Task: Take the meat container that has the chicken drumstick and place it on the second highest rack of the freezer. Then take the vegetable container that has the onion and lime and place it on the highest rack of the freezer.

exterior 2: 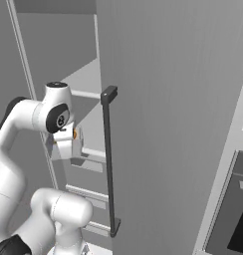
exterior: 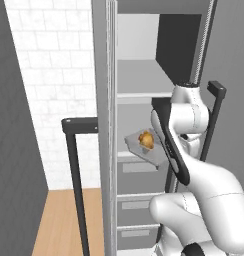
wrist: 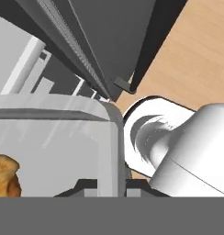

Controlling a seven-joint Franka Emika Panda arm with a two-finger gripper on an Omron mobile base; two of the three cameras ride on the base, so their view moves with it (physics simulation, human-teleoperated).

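While the tall grey freezer (exterior: 144, 75) stands open with its white-grey racks ahead, the clear plastic meat container (exterior: 144, 148) with the golden-brown chicken drumstick (exterior: 146, 140) hangs tilted at a rack's front edge, its wall pinched by the tool (wrist: 111, 183).
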